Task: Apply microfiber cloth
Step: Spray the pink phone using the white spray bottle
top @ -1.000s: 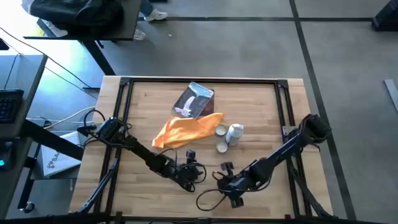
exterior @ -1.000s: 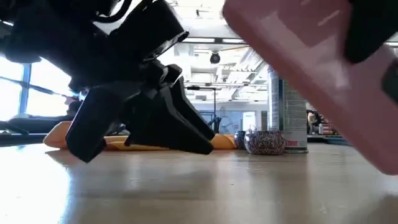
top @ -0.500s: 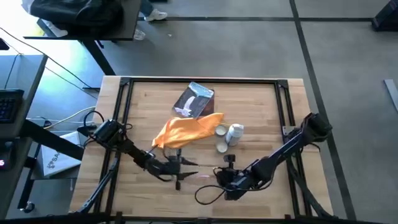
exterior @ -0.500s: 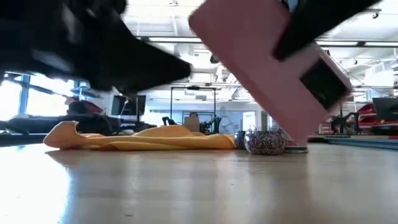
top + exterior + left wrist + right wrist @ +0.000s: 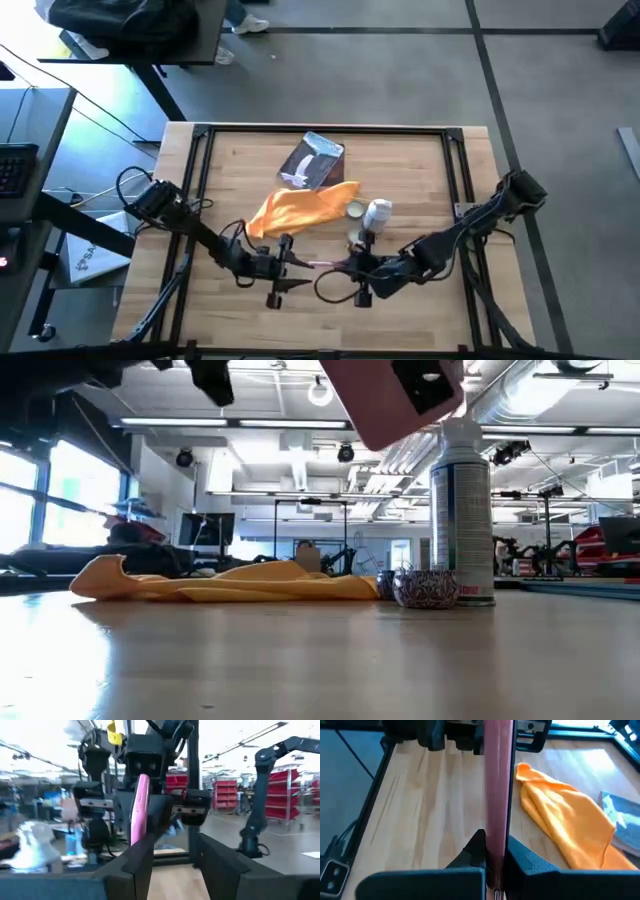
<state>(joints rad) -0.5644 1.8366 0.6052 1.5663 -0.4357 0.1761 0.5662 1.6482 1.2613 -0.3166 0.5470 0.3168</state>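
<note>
Crumpled orange-yellow microfiber cloth (image 5: 295,211) mid-table

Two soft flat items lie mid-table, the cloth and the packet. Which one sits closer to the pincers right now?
The orange microfiber cloth. It lies just beyond the left pincer and right pincer, the right one holding a pink slab; the grey-blue packet lies farther back.

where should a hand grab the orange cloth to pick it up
Grip the microfiber cloth at its raised, bunched corner nearest the left hand, coming from above. It lies crumpled on the table, and the low view shows that end humped up, so the folds probably pinch easily. The far edge meets the packet.
</note>
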